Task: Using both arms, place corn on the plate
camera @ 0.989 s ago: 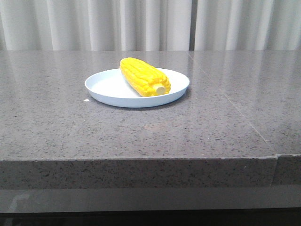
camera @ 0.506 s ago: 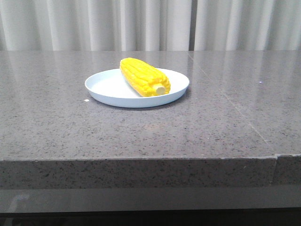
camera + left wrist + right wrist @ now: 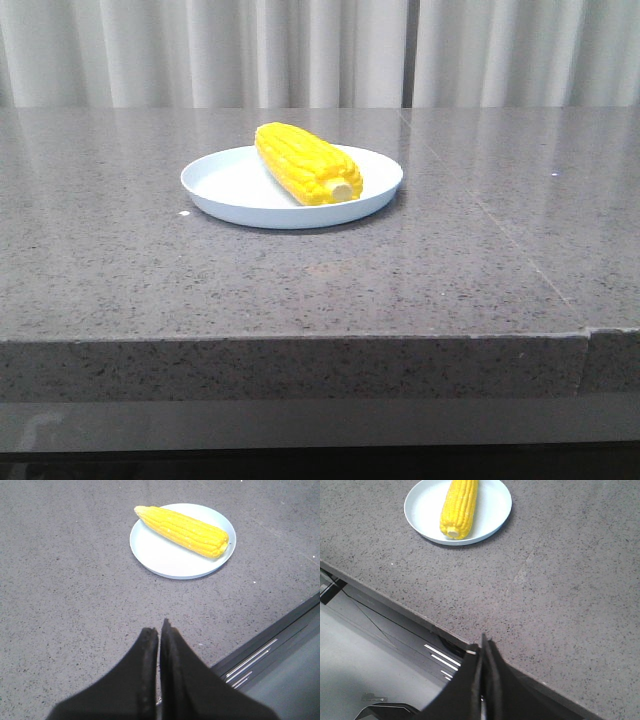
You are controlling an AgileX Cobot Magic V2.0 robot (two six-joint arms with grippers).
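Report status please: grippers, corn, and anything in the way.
Left gripper shut, empty, back from plate. Right gripper shut, empty, near table edge. Corn lying on plate. Nothing in the way.

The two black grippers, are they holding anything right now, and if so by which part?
Nothing is held. The left gripper and right gripper are both shut on nothing, away from the yellow corn cob, which lies on the round pale blue plate.

- The corn lies across the plate on the grey desk.
- The left gripper has its fingers pressed together, well apart from the plate, near the desk's edge.
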